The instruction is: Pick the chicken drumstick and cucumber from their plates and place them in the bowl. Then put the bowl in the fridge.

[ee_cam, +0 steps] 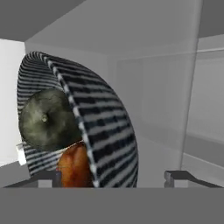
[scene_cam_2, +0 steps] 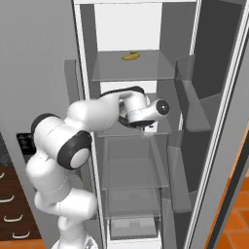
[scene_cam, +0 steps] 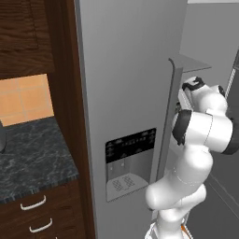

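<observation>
Presently one bowl [ee_cam: 100, 131], dark with pale ribbing, stands inside the fridge [scene_cam_2: 146, 73], seen side-on from the hand camera against the grey inner walls. Its contents count as two: one cucumber [ee_cam: 48, 119], showing its dark green round end, and one chicken drumstick [ee_cam: 75, 168], reddish-brown, lying just below the cucumber and touching it. The drumstick's lower part is cut off by the bottom of that view, and its bone end cannot be made out.

One gripper [ee_cam: 113, 177] is recorded. Its two fingertips [ee_cam: 46, 177] stand wide apart at the bottom of the hand view, one on each side of the bowl's near rim; the jaws are open, and whether either tip touches the bowl cannot be told.

From the right base view the arm [scene_cam_2: 97, 114] reaches onto the middle shelf, and the hand covers the bowl there. One banana [scene_cam_2: 131, 56] lies on the shelf above. One fridge door carries one black dispenser panel [scene_cam: 130, 145], and one dark stone counter [scene_cam: 32, 161] sits left of it with four drawer handles [scene_cam: 33, 203] below.
</observation>
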### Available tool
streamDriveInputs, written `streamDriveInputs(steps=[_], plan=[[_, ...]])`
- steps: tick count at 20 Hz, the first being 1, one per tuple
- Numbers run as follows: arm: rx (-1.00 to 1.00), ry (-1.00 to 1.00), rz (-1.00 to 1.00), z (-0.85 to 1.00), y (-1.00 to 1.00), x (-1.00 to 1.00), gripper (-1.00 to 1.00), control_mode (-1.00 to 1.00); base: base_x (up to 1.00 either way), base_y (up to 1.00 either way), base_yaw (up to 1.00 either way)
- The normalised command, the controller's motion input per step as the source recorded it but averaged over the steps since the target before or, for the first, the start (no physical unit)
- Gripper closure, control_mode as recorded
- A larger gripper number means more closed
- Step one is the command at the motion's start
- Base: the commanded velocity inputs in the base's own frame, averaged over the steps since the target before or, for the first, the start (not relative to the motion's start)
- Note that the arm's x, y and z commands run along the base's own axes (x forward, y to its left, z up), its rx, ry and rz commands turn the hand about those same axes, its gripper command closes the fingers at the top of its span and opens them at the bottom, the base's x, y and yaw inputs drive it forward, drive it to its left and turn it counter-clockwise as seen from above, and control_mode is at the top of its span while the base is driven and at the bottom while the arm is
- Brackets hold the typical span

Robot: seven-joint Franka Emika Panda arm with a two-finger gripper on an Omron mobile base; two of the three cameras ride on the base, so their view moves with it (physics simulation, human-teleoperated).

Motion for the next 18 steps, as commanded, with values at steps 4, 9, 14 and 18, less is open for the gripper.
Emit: streamDriveInputs(steps=[4,9,14,18], plan=[[-0.03,-0.14,0.00,0.29,0.21,-0.30,-1.00,-1.00,0.00,0.00,0.00],[0.00,-0.19,0.00,0.33,0.02,-0.64,-1.00,-1.00,0.00,0.00,0.00],[-0.02,-0.29,0.00,0.34,0.16,-0.96,-1.00,-1.00,0.00,0.00,0.00],[-0.07,-0.29,0.00,0.57,0.56,-1.00,-1.00,-1.00,0.00,0.00,0.00]])
